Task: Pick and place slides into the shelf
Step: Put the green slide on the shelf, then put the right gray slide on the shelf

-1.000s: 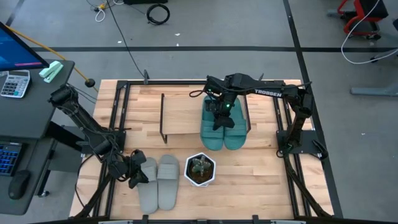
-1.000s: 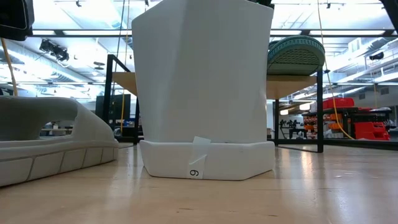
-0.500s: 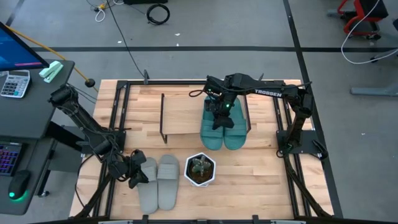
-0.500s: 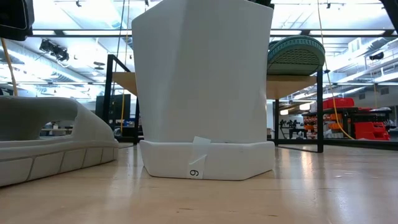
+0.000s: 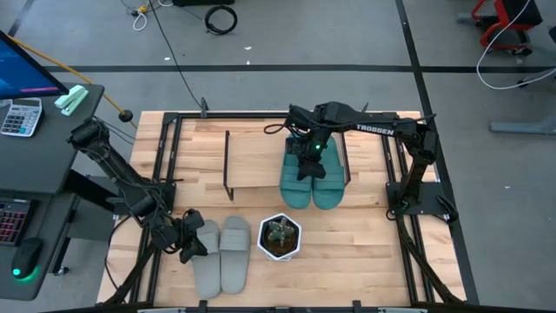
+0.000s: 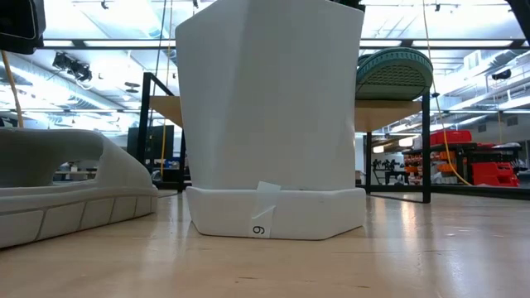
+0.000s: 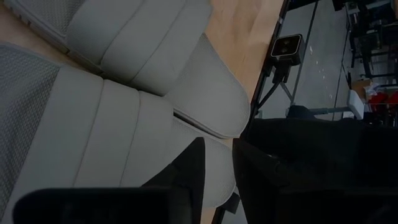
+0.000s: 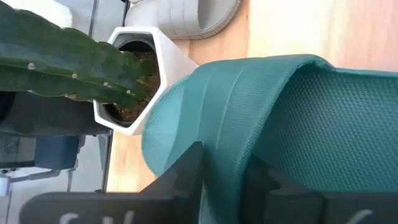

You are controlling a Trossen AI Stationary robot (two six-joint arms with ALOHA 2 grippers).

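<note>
Two teal slides (image 5: 313,181) lie side by side on the right half of the shelf (image 5: 256,161), toes jutting over its near edge; one toe (image 6: 394,73) also shows in the low view. My right gripper (image 5: 306,165) is opening over them. Two light grey slides (image 5: 222,254) rest sole-down on the table near its near-left corner. My left gripper (image 5: 188,236) is part open at the left grey slide's outer side. In the low view my left gripper shows in part at the top left edge. My left gripper is above the left grey slide at the outer side edge of its strap (image 7: 219,167), coming nearly level from the table's left. The slide lies flat on the table beside its mate. My right gripper is letting go of the wide strap (image 8: 227,155) of the left teal slide, coming from above and pointing down. The slide rests on the shelf board, with its toe past the board's near edge.
A white hexagonal pot with a cactus (image 5: 280,236) stands on the table between the grey slides and the shelf. The shelf's left half (image 5: 252,156) is bare board between thin dark side frames (image 5: 228,165). A black frame rims the tabletop (image 5: 365,226).
</note>
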